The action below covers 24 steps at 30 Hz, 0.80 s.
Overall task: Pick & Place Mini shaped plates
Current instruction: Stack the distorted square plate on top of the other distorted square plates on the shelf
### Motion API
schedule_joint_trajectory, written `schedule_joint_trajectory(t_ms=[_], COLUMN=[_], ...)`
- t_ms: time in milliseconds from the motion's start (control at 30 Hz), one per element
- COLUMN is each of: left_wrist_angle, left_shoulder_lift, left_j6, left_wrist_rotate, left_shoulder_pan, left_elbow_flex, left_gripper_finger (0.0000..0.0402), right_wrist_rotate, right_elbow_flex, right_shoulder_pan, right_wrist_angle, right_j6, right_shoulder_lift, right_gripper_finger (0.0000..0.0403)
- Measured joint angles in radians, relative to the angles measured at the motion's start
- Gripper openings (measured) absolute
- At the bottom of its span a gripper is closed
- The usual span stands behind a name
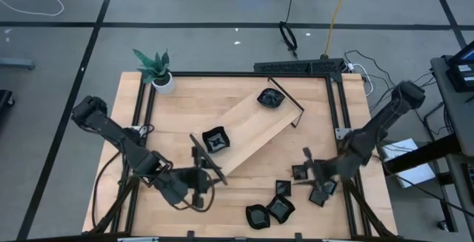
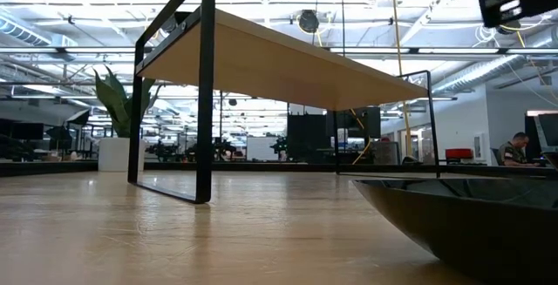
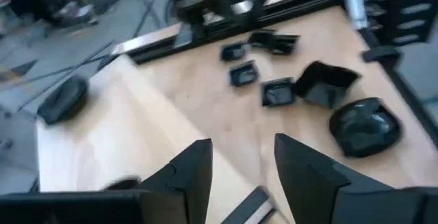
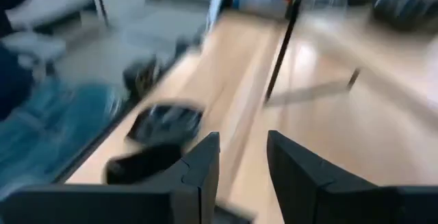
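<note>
An open-plan robotics lab or workshop hall.

The low view showed a wide room with ceiling light strips (image 2: 78,37), exposed ducts, rows of workstations and a seated person (image 2: 514,150) far off. From above, a wooden table (image 1: 178,101) in a black frame stood on grey floor crossed by tape lines and cables (image 1: 337,9).

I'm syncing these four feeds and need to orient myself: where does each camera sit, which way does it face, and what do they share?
High: overhead, looking straight down; both arms, wooden tray, left gripper, right gripper.
Low: table height, looking level under the tray; a plate close by.
Left wrist: past its open fingers at plates.
Right wrist: past its open fingers along the table.
Shared: tray, black plates.
</note>
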Motion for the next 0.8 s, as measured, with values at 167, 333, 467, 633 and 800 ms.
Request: schedule_joint_trajectory(t_ms=[167, 333, 467, 633, 800], left_wrist_angle=[0.243, 0.473, 0.586, 0.622, 0.594], left_shoulder_lift=[0.006, -0.023, -0.097, -0.286, -0.386], left_j6=[0.035, 0.152, 0.287, 0.426, 0.402], left_wrist_rotate=[0.131, 0.256, 0.259, 0.31, 0.496], left_shoulder_pan=[0.063, 0.11, 0.116, 0.095, 0.099], left_elbow_flex=[-0.196, -0.347, -0.408, -0.409, -0.412], left_gripper_finger=[0.0163, 0.0163, 0.0154, 0.0117, 0.0094], right_wrist_rotate=[0.0, -0.12, -0.241, -0.318, -0.339], right_elbow_flex=[0.385, 0.636, 0.724, 0.751, 0.751], right_shoulder_pan=[-0.011, -0.05, -0.076, -0.114, -0.119], right_wrist_angle=[-0.42, -0.676, -0.718, -0.733, -0.761], right_j6=[0.411, 0.644, 0.78, 0.914, 0.99], right_shoulder_lift=[0.28, 0.533, 0.677, 0.747, 0.763], right_gripper_finger=[0.011, 0.011, 0.011, 0.011, 0.011])
